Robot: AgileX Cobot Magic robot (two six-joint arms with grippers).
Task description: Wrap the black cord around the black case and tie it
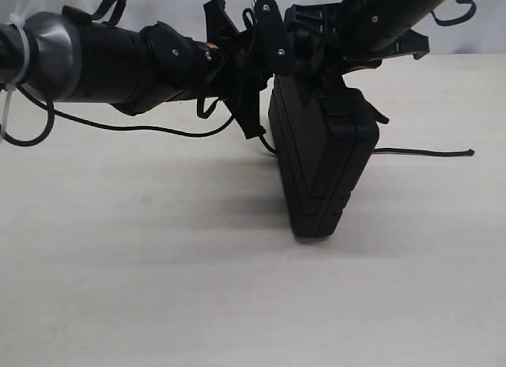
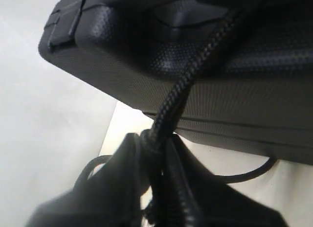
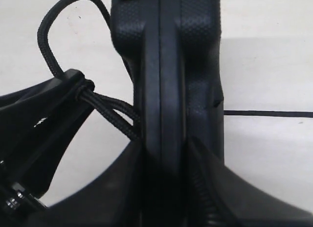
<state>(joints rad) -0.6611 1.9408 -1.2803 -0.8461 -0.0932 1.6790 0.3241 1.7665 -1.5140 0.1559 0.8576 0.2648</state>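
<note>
right gripper (image 3: pixel 164 158) clamps the black case (image 1: pixel 324 169) upright; left gripper (image 2: pixel 154 144), at its ten o'clock, pinches the black cord (image 2: pixel 195 65) taut.

Figure: contents of the scene, by count. One black case (image 1: pixel 324 165). One black cord (image 1: pixel 427 152), with a single free end in sight on the table (image 1: pixel 118 288). In the right wrist view, two strands of it lie side by side and one loop arches above them. Two robot arms, a left arm (image 1: pixel 118 62) and a right arm (image 1: pixel 387 15), each bearing one gripper: left gripper (image 2: pixel 152 146), right gripper (image 3: pixel 164 161). One white tie (image 1: pixel 6 114) on the left arm.
</note>
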